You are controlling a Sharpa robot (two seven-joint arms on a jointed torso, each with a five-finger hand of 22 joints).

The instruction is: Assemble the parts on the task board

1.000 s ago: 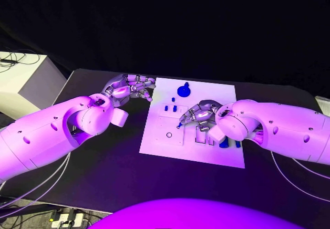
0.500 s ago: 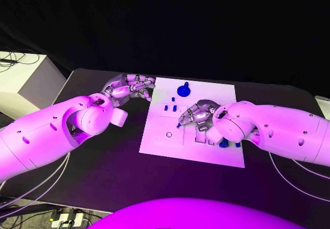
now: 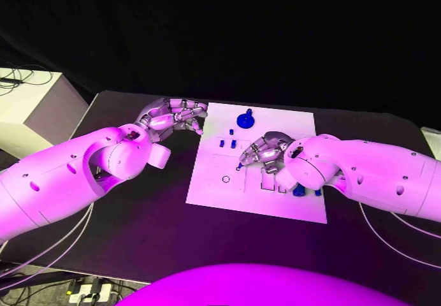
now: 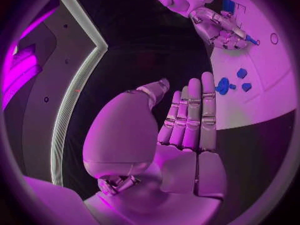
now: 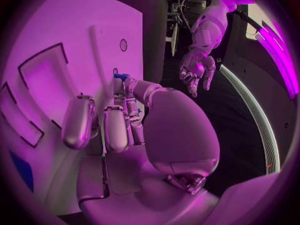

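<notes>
1. Right hand [image 3: 264, 153] hovered over the middle of the task board [image 3: 216, 191], its fingers curled in and a small blue part [image 3: 239, 167] pinched at the fingertips; the right wrist view showed that blue piece [image 5: 120, 76] at the tips, just beside a small dark hole in the board's surface.
2. Left hand [image 3: 174, 116] stood at the board's far left corner, over the black tabletop [image 3: 137, 236] just off the board's left edge, holding nothing; in the left wrist view its fingers [image 4: 190, 112] were straight and pressed side by side, with the thumb set apart.
3. The task board, a white plate, lay in the middle of the tabletop, with its long edges running from the near edge toward the far one.
4. A round blue part [image 3: 245, 119] sat near the board's far edge, about midway along it; the left wrist view showed it as the blue knob [image 4: 222, 85] just past the left fingertips.
5. Two small blue parts [image 3: 227, 144] stood side by side in the board between the round part and the right hand, and a still smaller one [image 3: 232, 132] lay just beyond them.
6. More blue parts [image 3: 299, 191] lay by the board's right edge, partly hidden under the right wrist.
7. A small dark ring [image 3: 226, 180] marked the board near its left edge, toward the near side.
</notes>
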